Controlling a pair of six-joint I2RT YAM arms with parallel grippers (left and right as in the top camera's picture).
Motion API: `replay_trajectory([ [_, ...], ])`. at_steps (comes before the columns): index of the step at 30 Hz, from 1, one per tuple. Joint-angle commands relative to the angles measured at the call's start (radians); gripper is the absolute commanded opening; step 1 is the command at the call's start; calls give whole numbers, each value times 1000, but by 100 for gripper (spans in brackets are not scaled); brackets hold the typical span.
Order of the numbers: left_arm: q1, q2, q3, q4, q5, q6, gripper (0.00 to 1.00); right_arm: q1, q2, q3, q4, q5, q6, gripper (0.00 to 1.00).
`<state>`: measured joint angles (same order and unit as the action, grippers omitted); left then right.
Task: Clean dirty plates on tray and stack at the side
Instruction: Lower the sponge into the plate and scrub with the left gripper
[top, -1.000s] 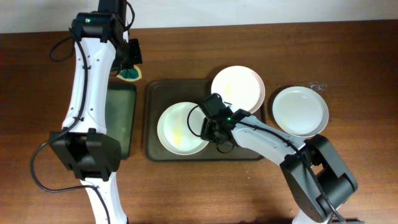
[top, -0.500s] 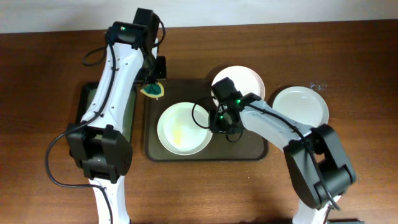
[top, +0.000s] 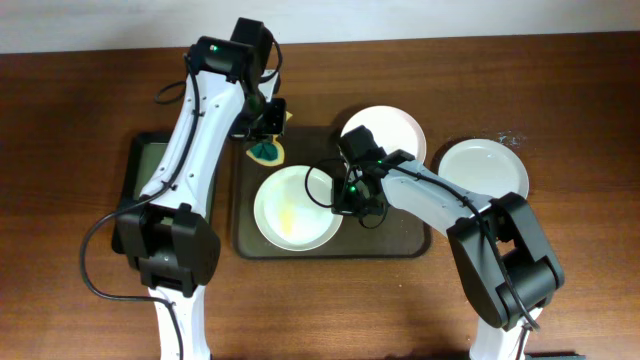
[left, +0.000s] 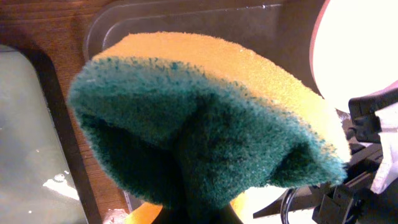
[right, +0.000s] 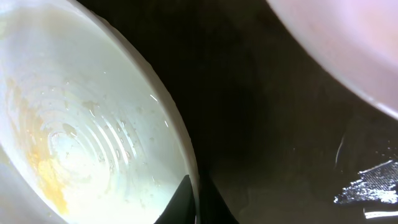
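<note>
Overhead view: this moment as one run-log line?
left gripper: holds green-yellow sponge over dark rectangular tray | right gripper: pinches smeared round white plate rim

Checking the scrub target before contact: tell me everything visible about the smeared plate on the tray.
Round, white, shallow and glossy, the smeared plate has a yellowish smear near its centre and faint concentric rings in a wet-looking well. It lies flat in the left half of the tray. The right gripper pinches its right rim, one finger inside, one outside. The sponge hangs just past its far rim, apparently not touching.
</note>
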<state>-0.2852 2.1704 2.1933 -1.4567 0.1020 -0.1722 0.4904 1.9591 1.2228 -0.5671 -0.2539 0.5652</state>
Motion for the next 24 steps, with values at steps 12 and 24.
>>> replay_trajectory([
  [12, -42, 8, -306, 132, 41, 20, 0, 0, 29, -30, 14, -4, 11, 4],
  [24, -101, 8, -719, 336, -6, -36, 0, 0, 29, -49, 40, -51, -8, 4],
])
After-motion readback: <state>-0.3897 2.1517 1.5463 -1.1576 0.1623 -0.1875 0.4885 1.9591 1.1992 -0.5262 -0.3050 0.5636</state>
